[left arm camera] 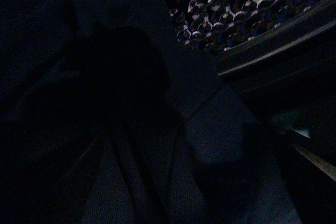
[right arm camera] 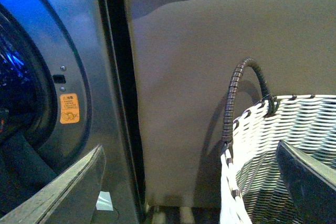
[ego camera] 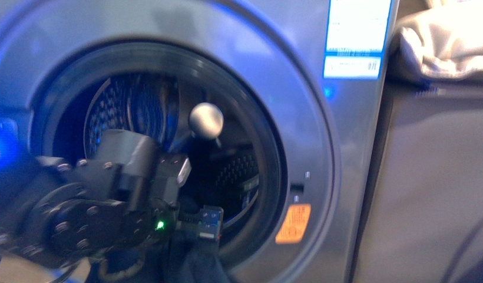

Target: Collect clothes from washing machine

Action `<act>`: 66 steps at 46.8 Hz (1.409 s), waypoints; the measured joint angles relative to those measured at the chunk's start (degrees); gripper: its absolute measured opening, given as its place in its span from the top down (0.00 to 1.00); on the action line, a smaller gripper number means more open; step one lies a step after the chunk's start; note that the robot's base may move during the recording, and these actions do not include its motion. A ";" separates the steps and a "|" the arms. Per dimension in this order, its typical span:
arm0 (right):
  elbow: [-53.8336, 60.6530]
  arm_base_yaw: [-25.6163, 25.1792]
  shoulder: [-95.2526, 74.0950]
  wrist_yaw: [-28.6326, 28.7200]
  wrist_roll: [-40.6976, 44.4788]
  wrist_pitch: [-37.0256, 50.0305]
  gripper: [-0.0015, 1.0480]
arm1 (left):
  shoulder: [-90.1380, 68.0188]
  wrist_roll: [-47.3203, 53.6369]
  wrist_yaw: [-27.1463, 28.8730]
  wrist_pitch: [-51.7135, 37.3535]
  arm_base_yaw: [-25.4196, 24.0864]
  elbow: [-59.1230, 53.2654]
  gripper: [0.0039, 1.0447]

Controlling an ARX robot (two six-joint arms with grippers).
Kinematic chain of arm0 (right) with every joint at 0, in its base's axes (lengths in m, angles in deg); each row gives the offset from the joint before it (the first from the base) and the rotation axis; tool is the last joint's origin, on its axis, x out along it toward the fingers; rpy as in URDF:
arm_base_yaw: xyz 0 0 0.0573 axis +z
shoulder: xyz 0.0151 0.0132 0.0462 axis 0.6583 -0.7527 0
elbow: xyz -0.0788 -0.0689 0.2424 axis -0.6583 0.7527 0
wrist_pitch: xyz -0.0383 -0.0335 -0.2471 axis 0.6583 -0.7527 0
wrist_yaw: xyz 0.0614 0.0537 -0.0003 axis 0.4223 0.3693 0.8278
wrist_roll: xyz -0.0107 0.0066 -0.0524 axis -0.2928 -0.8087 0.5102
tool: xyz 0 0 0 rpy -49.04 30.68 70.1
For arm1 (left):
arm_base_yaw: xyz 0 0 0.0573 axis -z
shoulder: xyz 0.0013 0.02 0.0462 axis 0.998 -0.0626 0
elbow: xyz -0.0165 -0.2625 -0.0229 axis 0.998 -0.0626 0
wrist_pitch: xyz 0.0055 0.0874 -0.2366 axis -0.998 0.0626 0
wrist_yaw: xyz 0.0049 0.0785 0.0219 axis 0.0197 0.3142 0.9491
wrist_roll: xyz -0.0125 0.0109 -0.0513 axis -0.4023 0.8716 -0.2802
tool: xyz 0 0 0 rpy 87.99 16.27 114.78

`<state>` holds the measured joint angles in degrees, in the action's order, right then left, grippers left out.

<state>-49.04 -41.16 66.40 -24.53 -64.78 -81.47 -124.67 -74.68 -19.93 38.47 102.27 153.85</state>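
Fingers (right arm camera: 63,192) of our right gripper (right arm camera: 190,149) stand wide apart with nothing between them. They are held outside the washing machine (ego camera: 321,147), with the white woven basket (right arm camera: 273,150) just beside one of them. Our left gripper (ego camera: 199,229) reaches in over the lower edge of the round opening, and we cannot tell whether its fingers are parted or closed. The front view is blurred and hides them behind the arm, and the left wrist view is too dim to show them. The clothes (ego camera: 192,265) lie as a dark, limp heap at the lower edge of the opening and seem to drape over its lip, with the perforated drum (left arm camera: 252,9) behind. Creased fabric fills most of the left wrist view, so we judge the gripper is pressed right into it, at the grasp or the start of the pull. We see three risks. A pinch on only a thin fold could slip once the garment's weight comes on. Cloth dragged across the rim could catch there and pull free. A trailing end could miss the basket if we lift too low.
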 joint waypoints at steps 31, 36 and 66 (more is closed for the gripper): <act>0.00 0.00 0.00 0.00 0.00 0.00 0.07 | -6.36 9.07 5.77 3.74 -2.78 6.99 0.06; 0.00 0.00 0.00 0.00 -0.02 0.00 0.07 | -6.78 8.26 7.69 6.78 -4.07 8.39 0.06; 0.00 0.00 0.00 0.00 0.00 0.00 0.07 | -6.86 -6.40 -0.72 20.24 -2.14 13.55 0.51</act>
<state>-49.04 -41.16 66.40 -24.53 -64.78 -81.47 -131.53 -81.08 -20.66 58.71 100.13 167.40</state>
